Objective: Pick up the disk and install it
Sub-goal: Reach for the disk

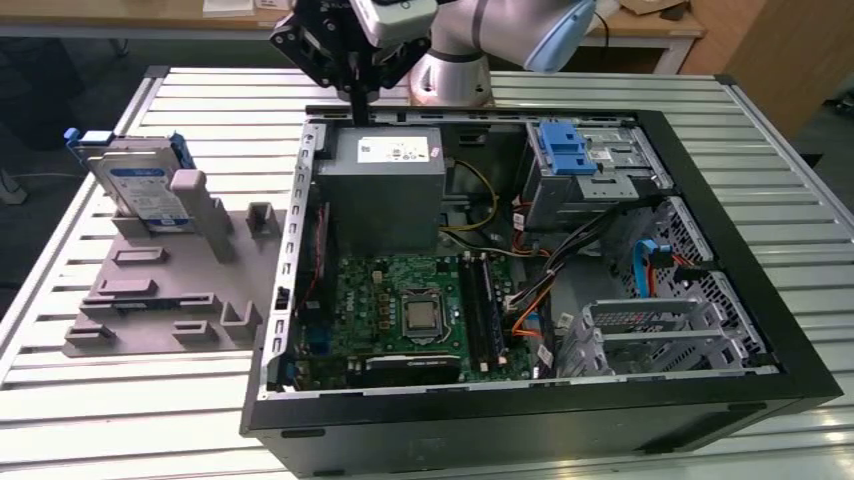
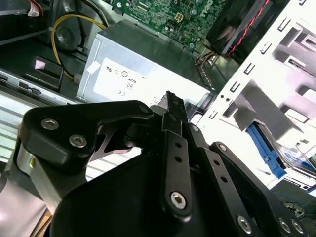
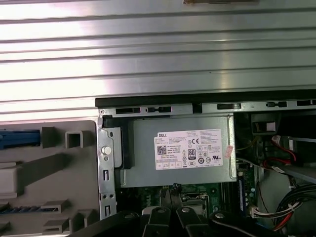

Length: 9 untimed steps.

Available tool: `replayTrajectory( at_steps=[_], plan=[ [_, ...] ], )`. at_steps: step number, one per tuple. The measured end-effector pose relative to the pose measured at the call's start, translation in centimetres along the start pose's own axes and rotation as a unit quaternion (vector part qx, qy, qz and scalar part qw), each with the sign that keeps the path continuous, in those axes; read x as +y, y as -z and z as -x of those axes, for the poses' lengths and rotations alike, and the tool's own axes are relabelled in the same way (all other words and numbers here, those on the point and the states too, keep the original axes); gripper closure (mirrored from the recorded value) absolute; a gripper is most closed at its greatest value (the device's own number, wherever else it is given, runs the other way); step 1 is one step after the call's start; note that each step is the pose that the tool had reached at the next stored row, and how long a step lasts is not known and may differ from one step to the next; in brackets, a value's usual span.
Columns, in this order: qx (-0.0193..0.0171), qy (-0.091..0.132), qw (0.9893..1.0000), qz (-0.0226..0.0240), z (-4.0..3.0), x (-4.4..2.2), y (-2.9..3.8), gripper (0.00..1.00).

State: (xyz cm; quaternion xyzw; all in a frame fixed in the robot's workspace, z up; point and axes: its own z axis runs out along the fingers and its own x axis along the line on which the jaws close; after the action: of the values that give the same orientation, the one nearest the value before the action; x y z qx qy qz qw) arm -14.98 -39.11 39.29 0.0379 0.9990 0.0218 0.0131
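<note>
Disk [image 1: 140, 185], one only, upright in a slot of the single grey moulded fixture [image 1: 147, 300] at the exterior view's left, well apart from the arm. Flat silver rectangle, white-and-blue label facing outward, blue plastic carrier bracket [image 1: 78, 140] framing its edges. Not yet picked up.

One black gripper [image 1: 360, 108] poised over the far rim of the one open computer case [image 1: 534, 425], just above the far end of a grey metal box [image 1: 387, 190]. Jaws pressed together into one thin blade, nothing between them.

Same grey metal box [image 3: 148, 163] ahead of the gripper in the first wrist view: plain sheet metal, square-cornered, one white sticker [image 3: 190, 149] on its upper face.

Inside the black steel case: one green motherboard [image 1: 400, 310], glossy and densely studded; one blue plastic latch [image 1: 567, 150] on a silver metal bay [image 1: 607, 170]; loose strands of yellow, orange and black wiring [image 1: 534, 290] between them.

Fixture matte and blocky, with several empty rectangular sockets and pegs.

Underneath everything, one table [image 1: 134, 430] of long ribbed aluminium slats, bright and reflective.
</note>
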Motion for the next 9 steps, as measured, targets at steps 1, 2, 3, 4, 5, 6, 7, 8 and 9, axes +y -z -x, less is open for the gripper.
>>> replayTrajectory(
  at_steps=[1, 2, 3, 4, 5, 6, 7, 8, 9],
  plan=[
    [0.0, 0.0, 1.0, -0.0001, -0.01, 0.0, 0.0, 0.89],
    [0.0001, 0.0, 1.0, 0.0, -0.02, 0.0, 0.01, 0.89],
    [0.0001, 0.0, 1.0, -0.0001, -0.03, -0.01, 0.01, 0.89],
    [0.0001, 0.0, 1.0, -0.0001, -0.03, -0.01, 0.01, 0.89],
    [0.0001, 0.0, 1.0, -0.0001, -0.03, -0.01, 0.01, 0.89],
    [0.0001, 0.0, 1.0, -0.0001, -0.04, -0.01, 0.01, 0.89],
    [0.0001, 0.0, 1.0, -0.0001, -0.06, -0.01, 0.01, 0.89],
    [0.0001, 0.0, 1.0, -0.0001, -0.09, -0.01, 0.01, 0.89],
    [0.0, 0.0, 1.0, 0.0, -0.12, -0.01, 0.01, 0.89]
  ],
)
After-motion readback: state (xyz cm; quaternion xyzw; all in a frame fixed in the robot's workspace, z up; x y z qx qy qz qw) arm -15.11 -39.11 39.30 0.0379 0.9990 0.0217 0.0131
